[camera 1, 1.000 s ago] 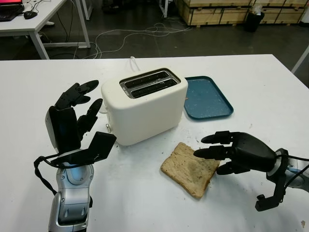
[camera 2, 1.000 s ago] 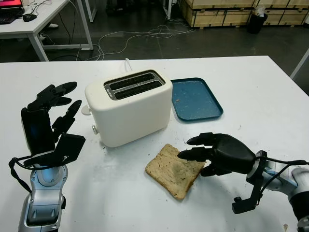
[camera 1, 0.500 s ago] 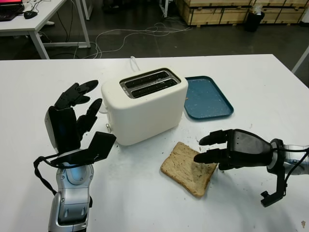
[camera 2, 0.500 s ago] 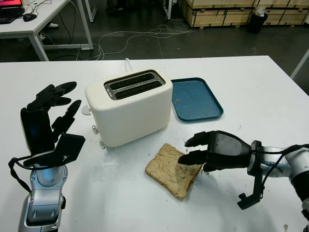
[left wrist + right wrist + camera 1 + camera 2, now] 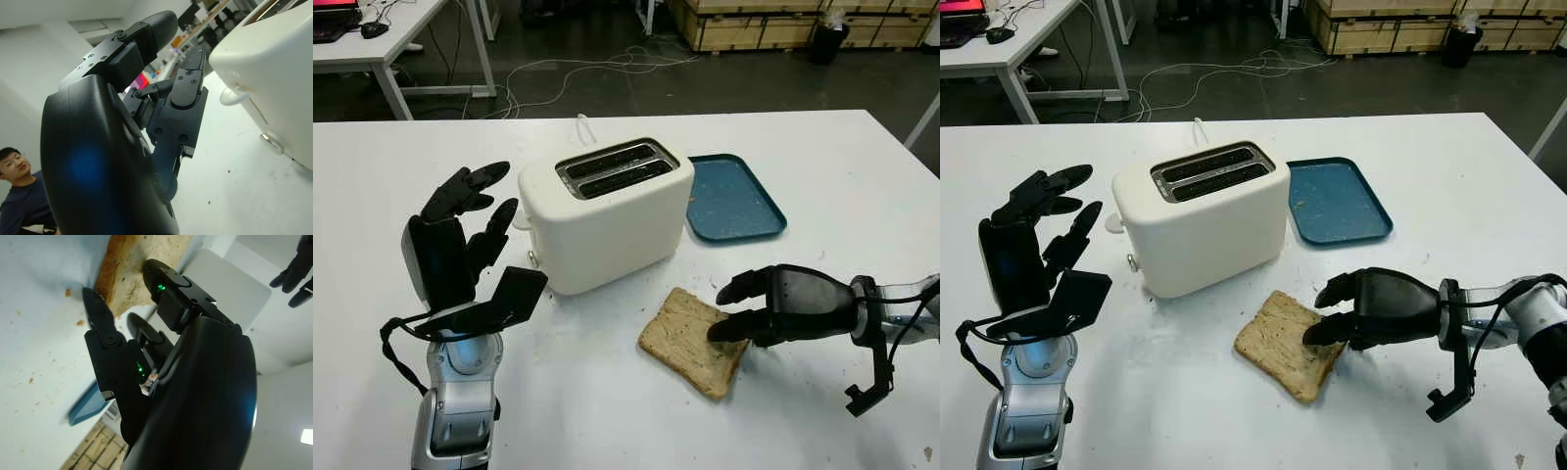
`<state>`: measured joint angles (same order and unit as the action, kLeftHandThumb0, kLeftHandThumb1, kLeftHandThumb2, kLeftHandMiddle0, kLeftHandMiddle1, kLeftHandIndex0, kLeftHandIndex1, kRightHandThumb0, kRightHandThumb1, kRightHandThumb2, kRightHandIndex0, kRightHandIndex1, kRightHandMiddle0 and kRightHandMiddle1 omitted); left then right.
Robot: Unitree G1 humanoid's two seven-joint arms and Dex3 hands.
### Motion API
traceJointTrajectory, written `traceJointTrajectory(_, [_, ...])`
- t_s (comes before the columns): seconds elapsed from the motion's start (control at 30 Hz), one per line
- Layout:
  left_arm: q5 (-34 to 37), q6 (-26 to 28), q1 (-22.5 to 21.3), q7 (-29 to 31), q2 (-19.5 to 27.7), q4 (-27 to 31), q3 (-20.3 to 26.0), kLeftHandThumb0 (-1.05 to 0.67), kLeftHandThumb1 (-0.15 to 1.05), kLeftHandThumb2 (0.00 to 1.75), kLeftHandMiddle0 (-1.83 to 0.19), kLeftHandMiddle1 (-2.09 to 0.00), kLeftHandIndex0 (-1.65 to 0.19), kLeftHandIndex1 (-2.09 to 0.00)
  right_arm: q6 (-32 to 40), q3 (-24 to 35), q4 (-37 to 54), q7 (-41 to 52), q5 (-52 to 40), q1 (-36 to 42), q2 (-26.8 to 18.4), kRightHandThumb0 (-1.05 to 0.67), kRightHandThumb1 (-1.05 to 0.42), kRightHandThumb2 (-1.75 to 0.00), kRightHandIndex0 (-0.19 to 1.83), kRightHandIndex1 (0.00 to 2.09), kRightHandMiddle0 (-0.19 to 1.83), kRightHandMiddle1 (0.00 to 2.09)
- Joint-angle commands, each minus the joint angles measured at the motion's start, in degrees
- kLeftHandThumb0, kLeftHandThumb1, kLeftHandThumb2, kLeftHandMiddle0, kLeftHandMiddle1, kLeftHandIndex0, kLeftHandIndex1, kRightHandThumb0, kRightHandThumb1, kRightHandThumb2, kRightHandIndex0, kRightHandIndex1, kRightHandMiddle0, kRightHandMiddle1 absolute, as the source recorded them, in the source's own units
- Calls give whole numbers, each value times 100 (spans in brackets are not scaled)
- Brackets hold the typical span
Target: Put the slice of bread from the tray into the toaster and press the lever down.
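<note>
White desk (image 5: 862, 196), crumbs scattered on it. Beyond desk: dark floor, loose white cables (image 5: 578, 73) on it, second white desk (image 5: 386, 39) far left, wooden crates (image 5: 773, 22) far right, black bin (image 5: 827, 41) beside crates. Person (image 5: 19, 200) behind.

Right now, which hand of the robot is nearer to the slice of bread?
The right hand: it is at the edge of the slice of bread on the table. The left hand is raised to the left of the toaster, open.

left black three-finger hand (image 5: 460, 235): raised upright, open, holds nothing | right black three-finger hand (image 5: 773, 305): low, open, fingers extended sideways
</note>
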<state>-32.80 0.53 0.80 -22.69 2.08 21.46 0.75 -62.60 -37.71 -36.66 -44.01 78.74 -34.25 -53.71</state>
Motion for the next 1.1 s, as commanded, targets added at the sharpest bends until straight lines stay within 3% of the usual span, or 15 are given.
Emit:
traceJointTrajectory(0.0, [-107, -83, -58, -59, 24, 42, -14, -22, 86, 0, -68, -105, -85, -37, 233, -274, -124, -280, 262, -68, 123, -22, -78, -1, 103, 38, 92, 5])
traceJointTrajectory(0.07, [-121, -68, -61, -67, 18, 50, -17, -24, 86, 0, -67, -105, -85, -37, 467, -527, -242, -692, 471, -138, 192, -22, -77, 0, 103, 55, 104, 7])
traceJointTrajectory(0.13, [-135, -65, -64, -84, 15, 49, -26, -23, 85, 0, -68, -105, -85, -38, 656, -748, -387, -955, 608, -213, 260, -22, -76, 0, 105, 59, 114, 10])
traceJointTrajectory(0.17, [-131, -87, -68, -97, 20, 36, -25, -23, 85, 0, -68, -105, -85, -38, 774, -845, -479, -1073, 649, -242, 314, -21, -75, 0, 106, 73, 119, 11])
traceJointTrajectory(0.2, [-131, -103, -71, -108, 22, 26, -25, -22, 85, 0, -68, -105, -85, -38, 865, -926, -566, -1153, 659, -268, 360, -22, -75, 0, 103, 111, 126, 12])
traceJointTrajectory(0.3, [-160, -106, -78, -118, 18, 21, -30, -23, 85, 0, -68, -104, -85, -38, 1181, -1089, -857, -1149, 603, -318, 534, -27, -77, -1, 97, 164, 130, 12])
traceJointTrajectory(0.43, [-178, -55, -76, -121, -33, 51, -52, -23, 85, 0, -68, -104, -85, -38, 1469, -1256, -1258, -984, 493, -467, 777, -50, -90, -8, 99, 168, 134, 14])
traceJointTrajectory(0.47, [-181, -49, -72, -122, -41, 58, -55, -22, 85, 0, -68, -104, -85, -38, 1441, -1300, -1397, -1038, 431, -525, 855, -54, -91, -21, 100, 171, 130, 43])
traceJointTrajectory(0.5, [-180, -47, -69, -122, -47, 63, -56, -21, 84, 0, -69, -104, -85, -38, 1415, -1348, -1506, -1095, 385, -576, 914, -59, -92, -32, 103, 173, 103, 115])
traceJointTrajectory(0.53, [-178, -37, -63, -113, -54, 74, -56, -20, 84, 0, -68, -103, -85, -38, 1372, -1405, -1605, -1154, 355, -636, 965, -61, -92, -37, 104, 174, 93, 142])
traceJointTrajectory(0.6, [-176, -42, -54, -104, -52, 78, -51, -19, 84, 0, -68, -103, -85, -38, 1353, -1506, -1706, -1297, 324, -734, 1017, -64, -92, -44, 108, 174, 88, 165])
traceJointTrajectory(0.8, [-184, -37, -55, -101, -58, 58, -64, -18, 84, 0, -68, -103, -84, -38, 1238, -1441, -1917, -1351, -191, -772, 1084, -58, -92, -41, 113, 175, 93, 170])
traceJointTrajectory(0.97, [-231, 34, -53, -86, -93, 91, -87, -17, 84, 0, -69, -102, -85, -38, 797, -1080, -2008, -1217, -955, -744, 1099, -48, -92, -36, 112, 175, 92, 174])
traceJointTrajectory(1.07, [-212, 42, -53, -75, -123, 90, -72, -16, 84, 0, -68, -102, -84, -38, 554, -720, -1816, -682, -1488, -785, 985, -46, -92, -38, 109, 175, 89, 174])
